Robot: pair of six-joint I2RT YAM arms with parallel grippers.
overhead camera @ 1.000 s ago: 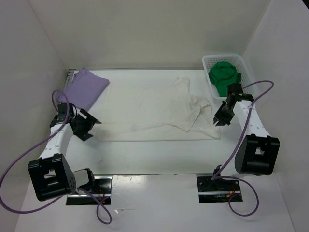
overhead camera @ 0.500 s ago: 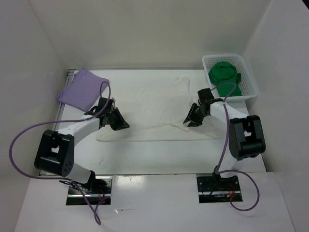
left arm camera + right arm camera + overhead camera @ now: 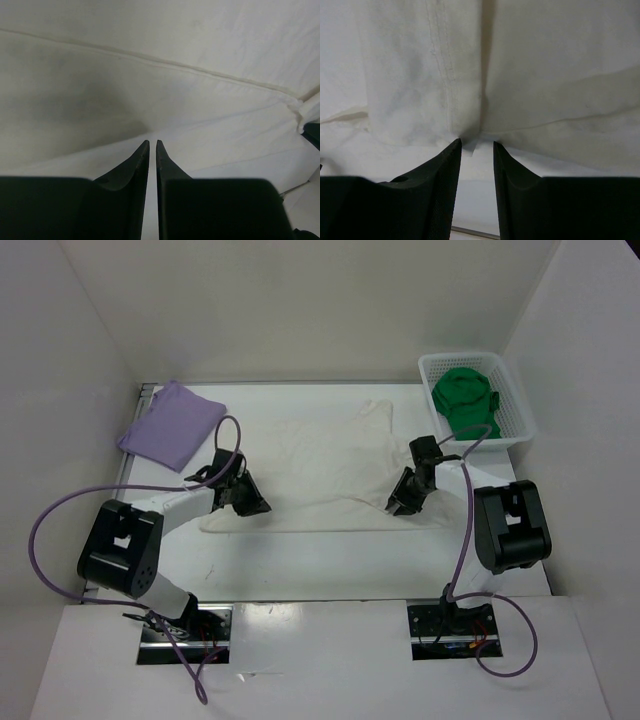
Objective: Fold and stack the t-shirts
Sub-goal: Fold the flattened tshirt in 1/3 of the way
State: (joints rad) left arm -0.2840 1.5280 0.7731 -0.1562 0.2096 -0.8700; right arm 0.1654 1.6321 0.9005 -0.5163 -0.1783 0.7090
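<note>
The cream white t-shirt (image 3: 320, 465) lies spread flat across the middle of the table. My left gripper (image 3: 258, 506) is at its near left hem. In the left wrist view its jaws (image 3: 152, 142) are closed to a thin slit, just above the cream cloth (image 3: 165, 95). My right gripper (image 3: 394, 508) is at the shirt's near right edge. In the right wrist view it (image 3: 477, 143) stands open, with a small tuck of the cream cloth (image 3: 460, 90) at its fingertips. The lavender t-shirt (image 3: 172, 425) lies folded at the back left. The green t-shirt (image 3: 465, 400) is bunched in the basket.
A white mesh basket (image 3: 522, 410) stands at the back right corner, holding the green shirt. White walls close in the table on the left, back and right. Purple cables loop off both arms over the near table.
Both arms swung inward from the table's sides to the cream shirt's near edge. The left gripper went from wide open to closed. The shirt's bunched right side now lies flatter.
</note>
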